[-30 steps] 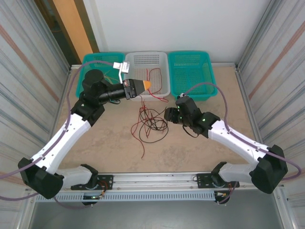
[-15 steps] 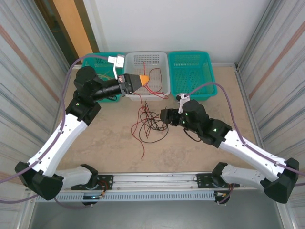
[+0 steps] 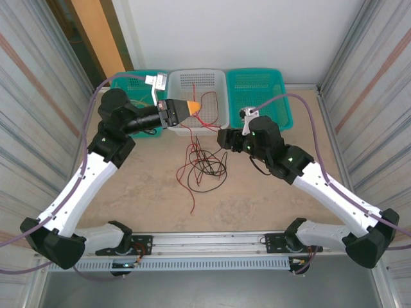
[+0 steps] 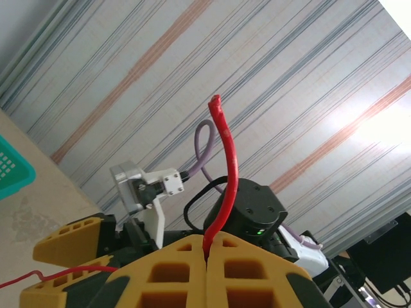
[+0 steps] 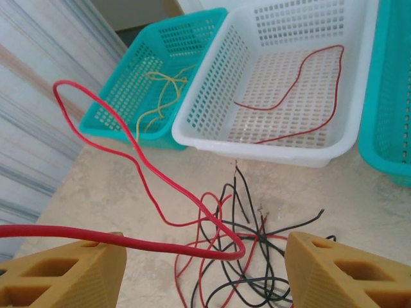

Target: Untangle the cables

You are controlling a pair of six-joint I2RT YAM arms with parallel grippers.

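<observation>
The left end effector (image 3: pixel 192 106) is pinching a red cable (image 4: pixel 226 168) over the white basket (image 3: pixel 225 96) at the tabletop's (image 3: pixel 148 192) far edge. The right end effector (image 5: pixel 205 269) is gaping wide beside the central tangle (image 3: pixel 204 165). Draw slowly, freeing loops.

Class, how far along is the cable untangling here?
Done: a red cable lies in the white basket, yellow cables in the teal basket. In hand: the left gripper pinches a red strand; the right gripper is open. Left: the red-and-black tangle on the table.
</observation>
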